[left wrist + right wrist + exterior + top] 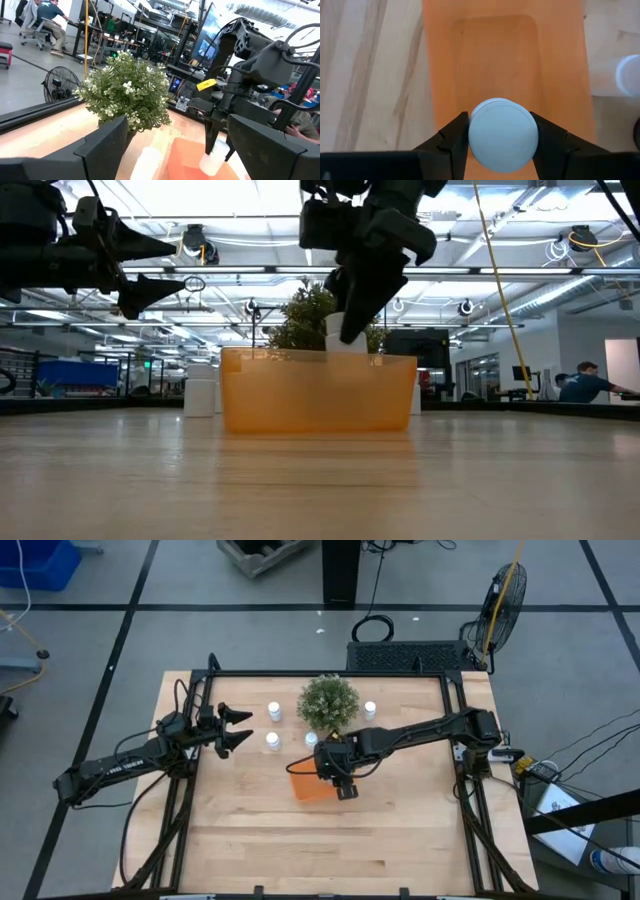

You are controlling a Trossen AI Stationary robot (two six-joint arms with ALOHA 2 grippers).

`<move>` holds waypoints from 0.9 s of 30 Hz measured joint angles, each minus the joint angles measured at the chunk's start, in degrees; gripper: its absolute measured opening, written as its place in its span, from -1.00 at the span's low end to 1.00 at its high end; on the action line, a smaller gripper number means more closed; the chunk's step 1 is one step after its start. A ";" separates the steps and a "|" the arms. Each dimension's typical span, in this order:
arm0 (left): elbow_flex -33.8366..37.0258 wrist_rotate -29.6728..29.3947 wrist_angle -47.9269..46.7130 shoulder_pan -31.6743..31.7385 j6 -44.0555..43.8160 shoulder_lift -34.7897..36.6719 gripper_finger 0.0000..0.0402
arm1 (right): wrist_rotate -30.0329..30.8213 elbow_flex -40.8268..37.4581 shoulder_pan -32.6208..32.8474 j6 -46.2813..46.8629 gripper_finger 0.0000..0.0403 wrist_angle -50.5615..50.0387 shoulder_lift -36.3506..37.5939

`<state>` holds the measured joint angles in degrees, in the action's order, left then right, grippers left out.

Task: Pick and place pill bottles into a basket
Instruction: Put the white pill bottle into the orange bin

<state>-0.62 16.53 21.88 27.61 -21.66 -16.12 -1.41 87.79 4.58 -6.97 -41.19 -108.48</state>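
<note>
We found the right gripper clamped on a pill bottle, its two dark fingers pressed flat against opposite sides of the round white cap at the bottom centre of the right wrist frame. The bottle hung directly over the basket, whose bare orange floor filled the upper middle of that frame; we judged it was held there, above the rim and not yet let go, so that it would fall inside and not on the wood. In the low view the same bottle sat between the fingers just above the basket wall, at centre frame.

The left gripper waited at the left of the high view with its fingers spread wide and nothing in them, pointed toward the loose bottles, which we took as readiness for the next pick.

Four more bottles stood on the table in the upper middle of the high view: one and another left of the plant, a third just below it near the basket, a fourth to its right. They were short, smooth white cylinders with flat caps, likely light and easy to tip.

The basket looked like glossy, slightly translucent plastic with rounded corners. The plant was bushy and fine-leaved, and the tabletop was pale wood planks inside a dark metal frame.
</note>
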 joint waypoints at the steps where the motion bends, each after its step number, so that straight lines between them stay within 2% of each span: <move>1: 0.01 0.02 0.13 0.00 -0.01 0.01 0.74 | 0.05 -0.61 0.03 0.26 -0.23 0.52 0.31; 9: 0.01 0.11 0.19 0.01 -0.08 0.00 0.74 | 1.39 -5.28 0.32 1.85 -0.23 4.46 2.71; 27: 0.02 0.09 0.23 -0.01 -0.08 0.00 0.74 | 1.58 -12.27 0.79 4.62 -0.23 10.71 2.79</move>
<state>-0.60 16.62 22.11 27.59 -21.74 -16.12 0.16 75.51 5.37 -2.34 -30.48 -105.69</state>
